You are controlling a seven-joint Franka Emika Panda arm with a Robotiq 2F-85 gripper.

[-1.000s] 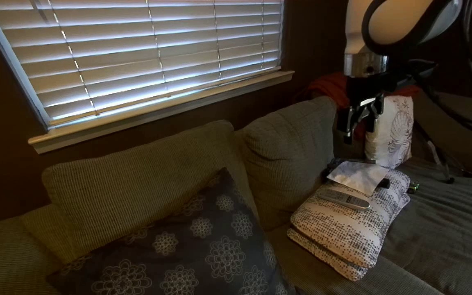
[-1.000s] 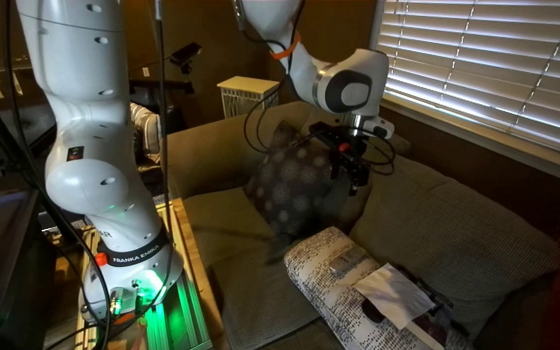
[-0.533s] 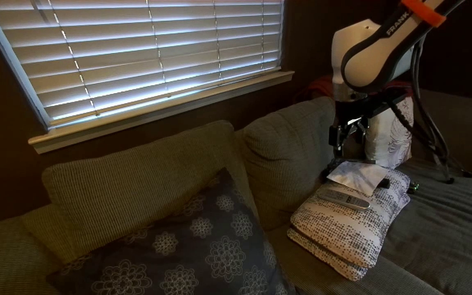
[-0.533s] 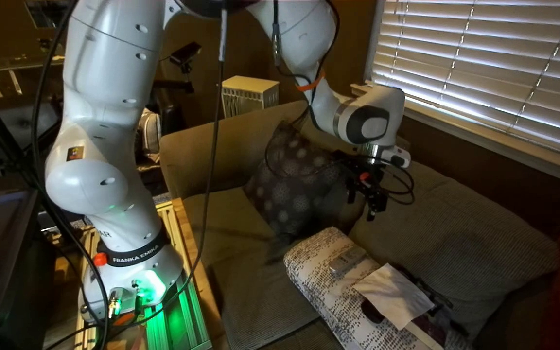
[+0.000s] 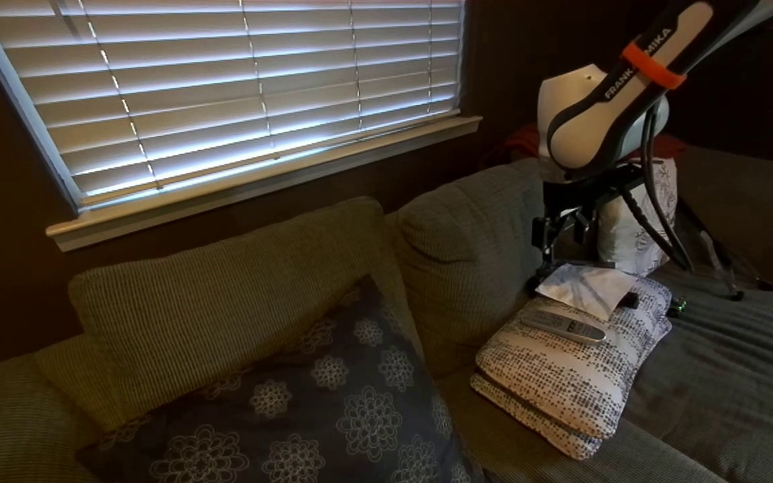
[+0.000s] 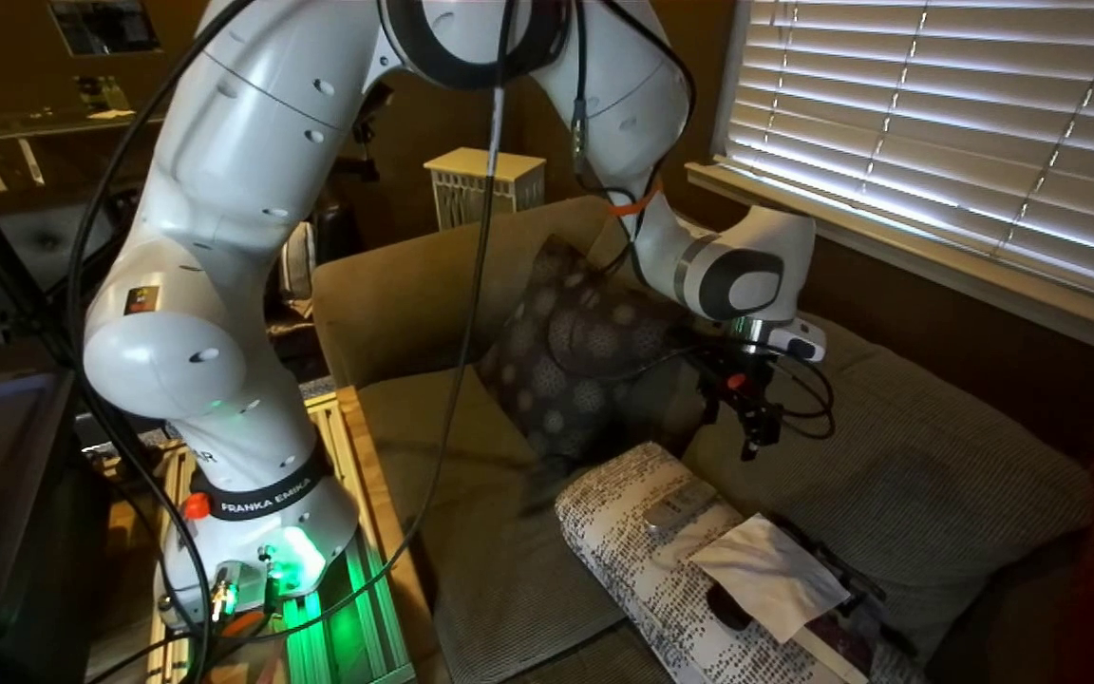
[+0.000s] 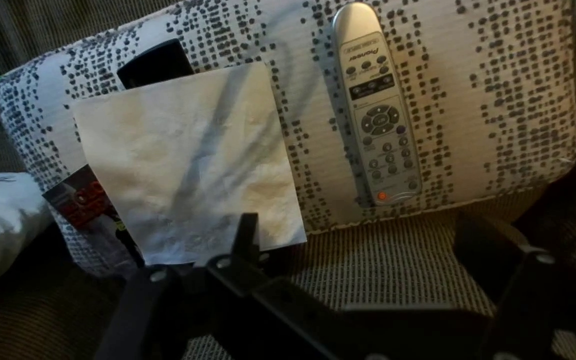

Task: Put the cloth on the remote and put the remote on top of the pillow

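The white cloth lies flat at one end of the white pillow with dark dots. The grey remote lies on the same pillow beside the cloth, apart from it. All three also show in an exterior view: cloth, remote, pillow. In the wrist view the cloth is left of the remote, both on the pillow. My gripper is open and empty, above the pillow's sofa-back side; it shows in both exterior views.
A black object and a printed case stick out from under the cloth. Sofa back cushions rise beside the pillow. A dark flowered pillow and a white printed pillow stand nearby. A small green item lies behind.
The arm has come down and my gripper is lower, closer to the pillow and the sofa back. The cloth, remote and pillow have not moved.
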